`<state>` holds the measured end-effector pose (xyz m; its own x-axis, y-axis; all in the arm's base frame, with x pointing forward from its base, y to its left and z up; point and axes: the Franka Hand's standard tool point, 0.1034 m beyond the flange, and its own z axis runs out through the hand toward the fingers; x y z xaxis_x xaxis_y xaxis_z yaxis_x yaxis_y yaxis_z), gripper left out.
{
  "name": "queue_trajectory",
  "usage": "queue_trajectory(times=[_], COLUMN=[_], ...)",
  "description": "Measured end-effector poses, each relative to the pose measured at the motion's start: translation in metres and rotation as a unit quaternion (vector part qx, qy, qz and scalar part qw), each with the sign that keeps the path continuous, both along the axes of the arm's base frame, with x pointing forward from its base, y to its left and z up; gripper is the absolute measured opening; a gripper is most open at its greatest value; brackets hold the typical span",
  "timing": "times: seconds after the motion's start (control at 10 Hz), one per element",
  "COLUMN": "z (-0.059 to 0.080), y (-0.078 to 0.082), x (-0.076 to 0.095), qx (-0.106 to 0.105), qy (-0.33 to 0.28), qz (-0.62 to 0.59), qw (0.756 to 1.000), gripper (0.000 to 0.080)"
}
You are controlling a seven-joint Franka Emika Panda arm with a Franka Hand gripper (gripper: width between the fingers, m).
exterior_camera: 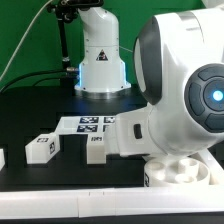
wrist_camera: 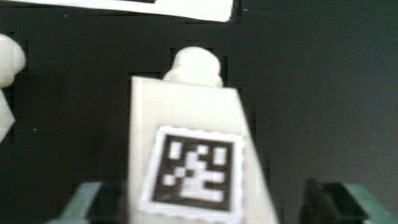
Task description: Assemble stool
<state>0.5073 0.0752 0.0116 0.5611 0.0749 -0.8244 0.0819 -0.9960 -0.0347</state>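
Black counter: stiff, probably light leg is being straddled by the spread hand, flat sides grabbable imo.

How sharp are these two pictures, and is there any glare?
Wrist view: soft all over; the leg and its tag have fuzzy edges, and the end effector shows as dim blurs. Exterior view: the near arm looms large and bright, its blue light glows, and the seat looks washed out.

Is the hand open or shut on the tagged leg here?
Open: in the wrist view the hand has its fingers spread either side of the leg, with dark gaps between.
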Motion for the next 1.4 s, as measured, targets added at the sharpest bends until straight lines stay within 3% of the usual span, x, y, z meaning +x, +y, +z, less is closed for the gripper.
queue_trajectory(times=[0.1,0.6,0.7,1.0,1.1,1.2,1.3,1.4], z=[0.000,0.000,0.005,0.072,0.083,0.074,0.072,0.079], y=[0.000,0.000,0.001,-0.003,-0.007,-0.005,-0.002,-0.003], x=[0.000,0.000,0.002,0.039,0.038,0.050,0.068,0.067], qx=[0.000,0.000,0.002,0.022,0.021,0.023,0.028,0.029], qy=[0.000,0.000,0.002,-0.028,-0.014,-0.045,-0.113,-0.153], qz=[0.000,0.000,-0.001,0.005,0.003,0.001,-0.001,-0.001], qw=[1.000,1.000,1.000,0.999,1.000,0.999,0.993,0.988], gripper=[0.0324,0.0324,0.0324,0.0324,0.0324,0.0324,0.0324,0.0324])
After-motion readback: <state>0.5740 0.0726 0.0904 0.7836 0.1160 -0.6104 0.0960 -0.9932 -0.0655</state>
